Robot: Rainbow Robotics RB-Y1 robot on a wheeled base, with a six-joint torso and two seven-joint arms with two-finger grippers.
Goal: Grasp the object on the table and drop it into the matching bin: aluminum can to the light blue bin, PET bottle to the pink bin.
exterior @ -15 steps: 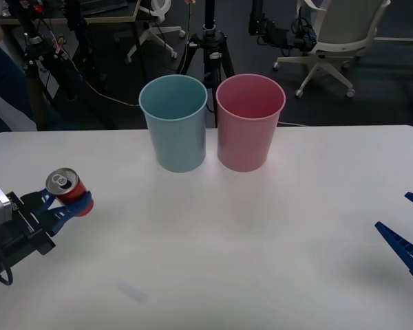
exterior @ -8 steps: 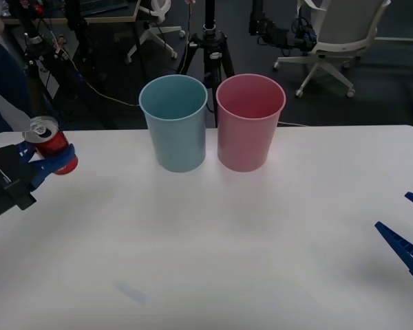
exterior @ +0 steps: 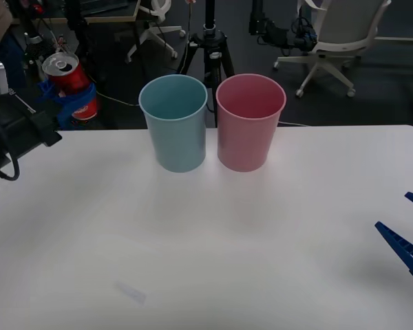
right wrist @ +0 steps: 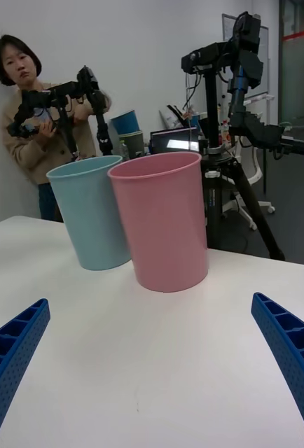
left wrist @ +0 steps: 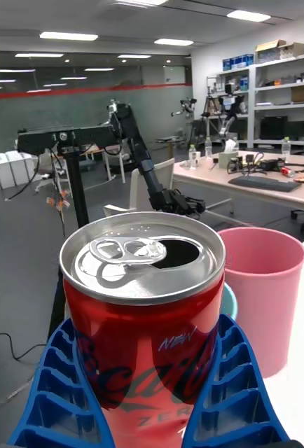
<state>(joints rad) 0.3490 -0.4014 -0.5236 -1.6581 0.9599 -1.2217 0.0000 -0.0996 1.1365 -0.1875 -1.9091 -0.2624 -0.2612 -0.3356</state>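
I've got the can (exterior: 70, 77) clamped between the fingers of my left end effector (exterior: 67, 103), and it's up in the air, off to the left of the light blue bin (exterior: 174, 124) and about level with its rim. From my left wrist the can (left wrist: 146, 308) sits upright in the blue fingers (left wrist: 236, 392), its tab end up, the pink bin (left wrist: 261, 294) beyond it. So the grasp is done and I'm in the carrying step. Next I need to swing right until the can hangs over the blue bin's mouth, not the pink bin (exterior: 250, 120) touching it, then let go. My right end effector (exterior: 407, 237) waits spread wide, high over the table (exterior: 213, 240), well right of the blue bin.
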